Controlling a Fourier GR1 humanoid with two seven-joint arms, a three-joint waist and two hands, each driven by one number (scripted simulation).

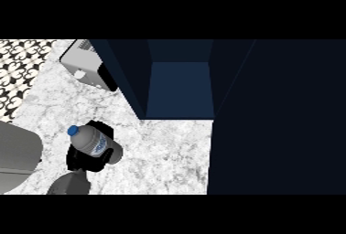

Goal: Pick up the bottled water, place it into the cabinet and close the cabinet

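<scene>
The left hand is curling round the bottled water at the frame's lower left, against the marble bench (blue cap tilting toward the upper left). The open cabinet is sitting up and right of it, so the carry is probably heading that way.

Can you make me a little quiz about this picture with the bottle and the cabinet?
1. True or false: the cabinet is open.
2. What colour is the cap on the bottled water?
3. The black hand is: A) empty, B) curled round the bottle, C) inside the cabinet.

Key: 1 true; 2 blue; 3 B.
</scene>
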